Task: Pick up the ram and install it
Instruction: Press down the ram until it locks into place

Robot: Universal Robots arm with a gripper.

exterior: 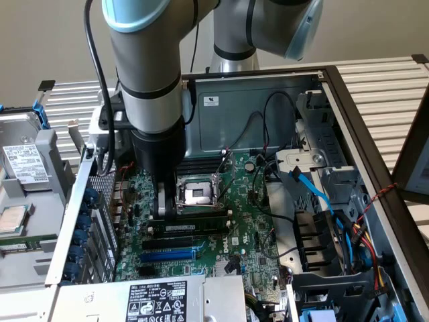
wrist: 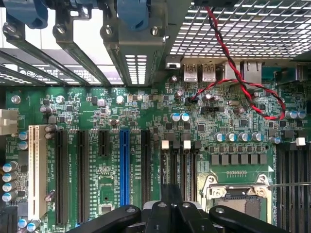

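A plain beige wall [exterior: 53,40] rises behind the workspace. Beneath it, a tabletop [exterior: 382,84] of pale, ribbed metal slats stretches across both sides of the exterior view, under soft, even light.

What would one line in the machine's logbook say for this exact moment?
gripper: shut, down at the memory slots | ram: lying along a slot beside the CPU socket | motherboard: in open case

Drive cage [exterior: 322,181] and cables [exterior: 315,194] crowd the motherboard [exterior: 251,228].
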